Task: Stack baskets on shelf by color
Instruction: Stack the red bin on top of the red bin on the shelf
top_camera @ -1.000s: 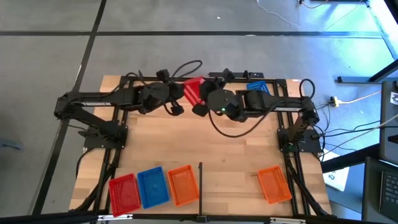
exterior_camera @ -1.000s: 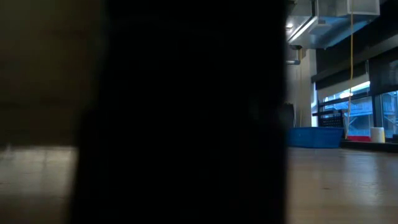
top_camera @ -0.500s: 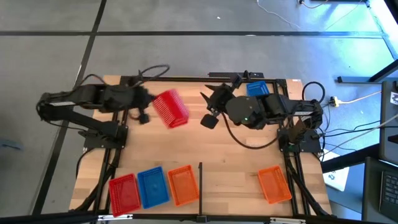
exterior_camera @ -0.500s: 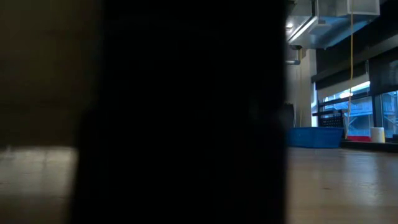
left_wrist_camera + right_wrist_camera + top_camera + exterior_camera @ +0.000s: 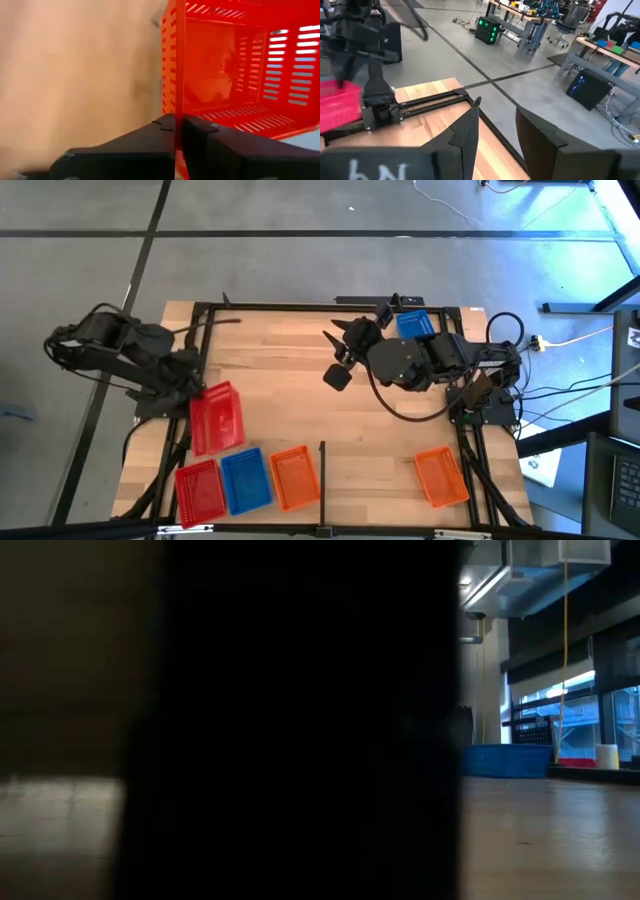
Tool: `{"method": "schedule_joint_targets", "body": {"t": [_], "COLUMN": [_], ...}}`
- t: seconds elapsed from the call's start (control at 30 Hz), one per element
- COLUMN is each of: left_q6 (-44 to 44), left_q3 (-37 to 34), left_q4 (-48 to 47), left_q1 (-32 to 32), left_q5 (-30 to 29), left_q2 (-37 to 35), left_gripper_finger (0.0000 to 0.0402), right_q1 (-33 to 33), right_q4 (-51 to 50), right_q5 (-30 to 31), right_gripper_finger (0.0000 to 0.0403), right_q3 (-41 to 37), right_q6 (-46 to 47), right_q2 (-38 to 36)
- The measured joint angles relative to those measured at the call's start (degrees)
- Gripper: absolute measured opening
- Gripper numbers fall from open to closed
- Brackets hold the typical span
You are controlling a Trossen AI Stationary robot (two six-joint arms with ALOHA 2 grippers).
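While two red baskets show, one's held.

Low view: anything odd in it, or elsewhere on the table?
Yes. A dark shape blocks most of the low view, so the table barely shows there. On the table, the orange basket lies alone and askew, right of the divider bar. The left pincer holds a red basket by its rim.

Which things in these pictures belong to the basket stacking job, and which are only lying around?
Belong to the job:
- red basket held in the left claw
- red basket on the table
- blue basket beside it
- orange basket by the black divider bar
- lone orange basket
- far blue basket
- right claw, open, holding nothing

Lying about:
- cables on the floor
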Motion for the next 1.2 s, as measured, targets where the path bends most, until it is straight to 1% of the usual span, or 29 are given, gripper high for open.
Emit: {"method": "schedule_joint_targets", "body": {"t": [0.13,0.23,0.4,0.53,0.73,0.83,0.93,1.0,1.1,1.2], "left_q6": [-8.7,-13.4,-19.6,-21.5,-23.5,-27.7,-34.2,-37.6,-42.2,-45.8], "left_q3": [0.0,0.0,-0.4,-3.9,-12.3,-16.7,-20.2,-21.7,-22.0,-22.0], "left_q4": [-1.5,-1.5,-4.2,-3.4,5.8,11.2,15.6,17.6,17.9,17.9], "left_q1": [-1.9,-3.9,-8.9,-13.7,-19.3,-22.1,-25.1,-27.4,-30.6,-33.1], "left_q5": [7.1,9.6,9.0,8.2,7.2,7.3,8.2,9.3,10.6,10.7], "left_q2": [0.2,0.8,2.4,2.6,2.6,2.6,2.6,2.6,3.2,3.7], "left_gripper_finger": [0.0000,0.0000,0.0000,0.0000,0.0000,0.0000,0.0000,0.0000,0.0000,0.0000], "right_q1": [0.0,0.0,0.0,0.0,0.0,0.0,0.0,0.0,-0.1,-0.1], "right_q4": [0.0,0.0,0.0,0.0,0.0,0.0,0.1,0.1,0.1,0.1], "right_q5": [0.0,0.0,0.0,0.0,0.0,0.0,0.0,0.0,0.0,0.0], "right_gripper_finger": [0.0131,0.0131,0.0131,0.0131,0.0131,0.0131,0.0131,0.0131,0.0131,0.0131], "right_q3": [0.0,0.0,0.0,0.0,0.0,0.0,0.0,0.0,0.0,0.0], "right_q6": [1.4,1.3,1.3,1.2,1.1,1.1,1.0,1.0,1.0,1.0], "right_q2": [0.0,0.0,0.0,0.0,0.0,0.0,0.0,0.0,0.0,0.0]}}
